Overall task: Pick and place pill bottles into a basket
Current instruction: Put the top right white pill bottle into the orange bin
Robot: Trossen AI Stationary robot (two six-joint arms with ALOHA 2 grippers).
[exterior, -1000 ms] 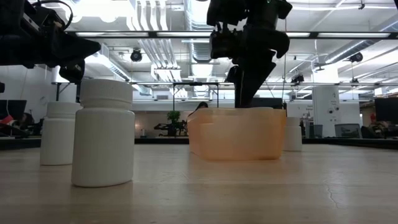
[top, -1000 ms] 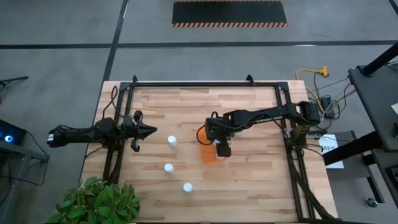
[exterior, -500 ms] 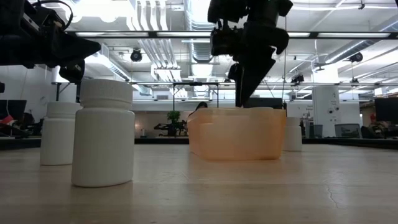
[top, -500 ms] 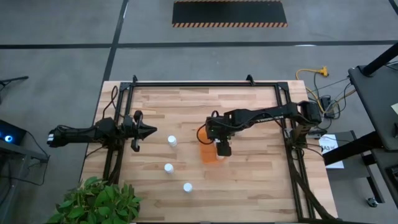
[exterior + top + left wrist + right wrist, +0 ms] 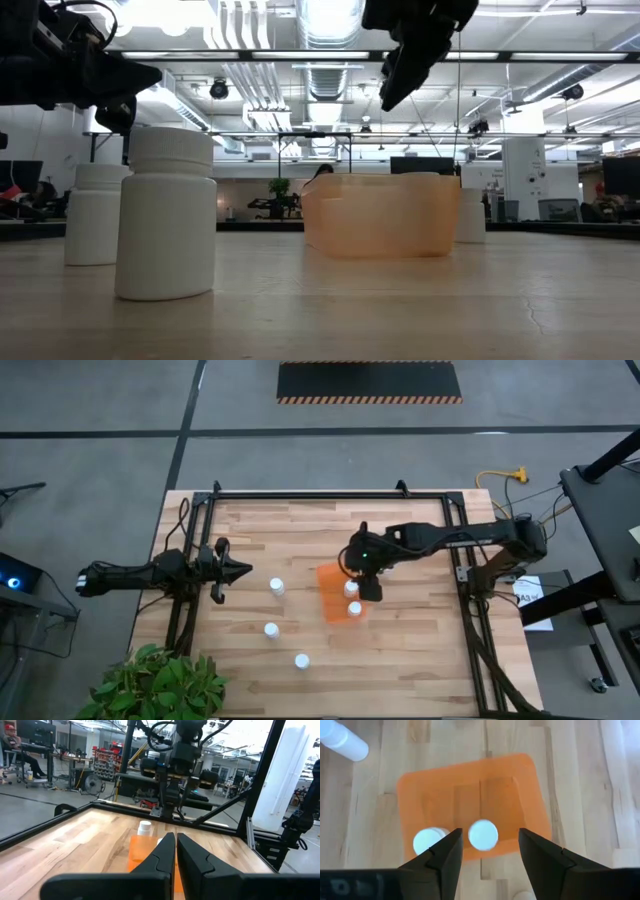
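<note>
The orange basket [image 5: 330, 592] stands mid-table and also shows in the right wrist view [image 5: 470, 785] and the low view [image 5: 380, 215]. Two white pill bottles [image 5: 483, 834] [image 5: 429, 840] stand inside it, side by side against its right long wall [image 5: 351, 588] [image 5: 355, 608]. My right gripper [image 5: 490, 852] is open and empty, hanging high above the basket [image 5: 392, 95] [image 5: 368, 590]. Three bottles [image 5: 277, 587] [image 5: 270, 629] [image 5: 301, 660] stand upright on the table left of the basket. Another bottle [image 5: 470, 215] stands just right of the basket. My left gripper [image 5: 245, 570] [image 5: 176, 845] waits shut at the left.
A dark metal frame [image 5: 310, 495] runs round the wooden table [image 5: 420, 660]. A potted plant [image 5: 150, 685] stands at the near left corner. Bare wood lies in front of the basket.
My right gripper has risen out of the basket and gone a little toward the table's right and far edges. The two bottles in the basket, covered by the gripper before, now show from above. The basket and the other bottles have stayed put.
</note>
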